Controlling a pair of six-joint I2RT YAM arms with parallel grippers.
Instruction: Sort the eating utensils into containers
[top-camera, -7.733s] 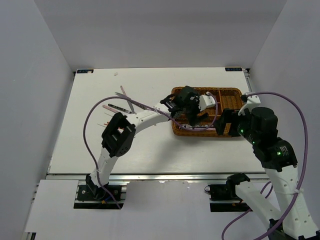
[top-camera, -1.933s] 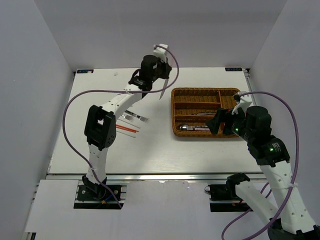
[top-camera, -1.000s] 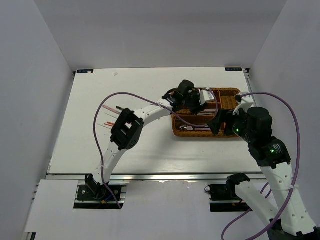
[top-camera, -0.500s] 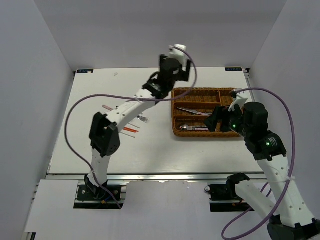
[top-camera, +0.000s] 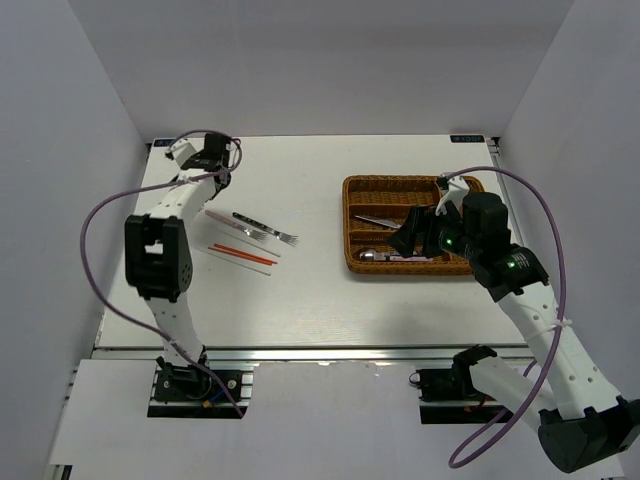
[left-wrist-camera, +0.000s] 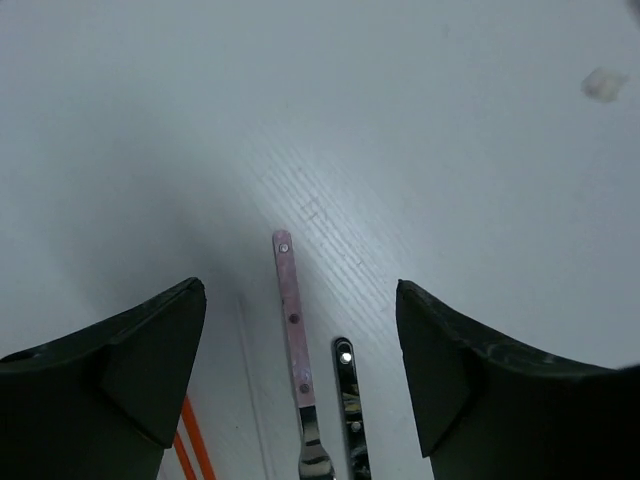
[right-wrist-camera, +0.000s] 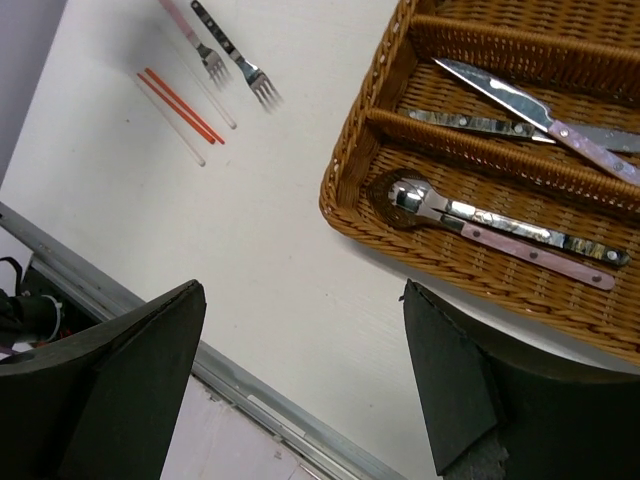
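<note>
Two forks lie on the table left of centre, one pink-handled (top-camera: 228, 219) (left-wrist-camera: 291, 320) and one dark-handled (top-camera: 268, 229) (left-wrist-camera: 347, 405). Orange chopsticks (top-camera: 243, 255) (right-wrist-camera: 183, 106) lie in front of them, beside a white chopstick (right-wrist-camera: 171, 126). The brown wicker tray (top-camera: 348, 222) (right-wrist-camera: 352, 158) holds two knives (right-wrist-camera: 500, 112) in its middle section and two spoons (right-wrist-camera: 470, 218) in its near section. My left gripper (top-camera: 207, 166) (left-wrist-camera: 298, 292) hangs open above the fork handles' ends, holding nothing. My right gripper (top-camera: 410, 236) (right-wrist-camera: 300, 300) is open and empty over the tray's near left part.
White walls close in the table on the left, back and right. The metal rail of the table's near edge (right-wrist-camera: 150, 325) shows in the right wrist view. A small white scrap (left-wrist-camera: 604, 84) lies near the back left corner.
My left arm has left the tray, where it was a second ago, risen, and swung to the table's far left back. A knife now lies in the tray. The right arm shifted slightly left.
</note>
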